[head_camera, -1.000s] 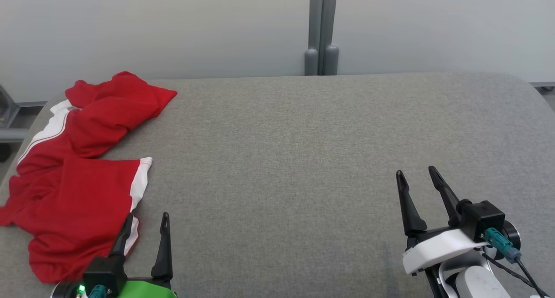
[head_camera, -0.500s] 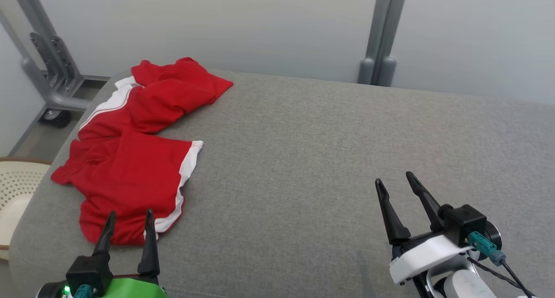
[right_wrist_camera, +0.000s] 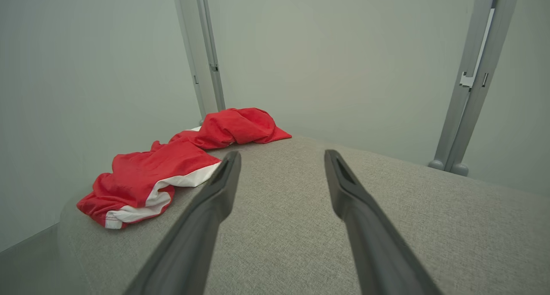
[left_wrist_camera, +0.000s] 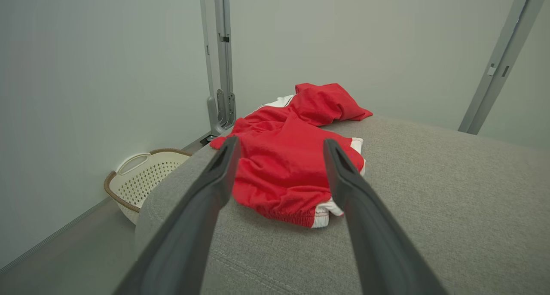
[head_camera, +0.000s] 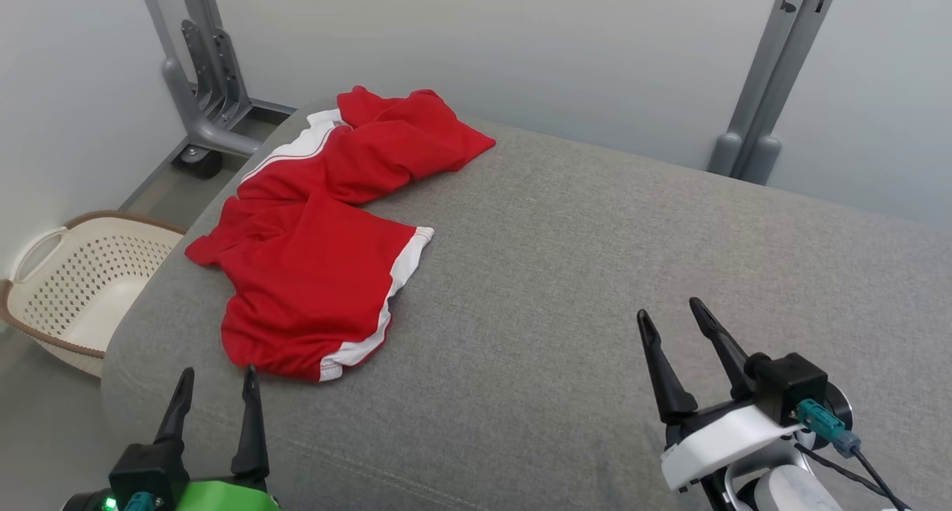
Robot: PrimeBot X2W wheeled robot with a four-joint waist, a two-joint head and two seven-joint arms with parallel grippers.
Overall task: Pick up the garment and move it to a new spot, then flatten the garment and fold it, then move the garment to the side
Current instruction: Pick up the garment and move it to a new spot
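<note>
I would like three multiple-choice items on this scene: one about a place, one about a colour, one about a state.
1. The basket stands
A. on the floor, left of the grey surface
B. on that surface
C. on a shelf

2. The garment is
A. blue
B. all white
C. red with white trim

3. The left gripper is
A. shut on the garment
B. open and empty
C. shut and empty

Key:
1 A: the head view shows it on the floor below the surface's left edge.
2 C: the cloth is red with white bands.
3 B: its fingers stand apart, short of the garment.
</note>
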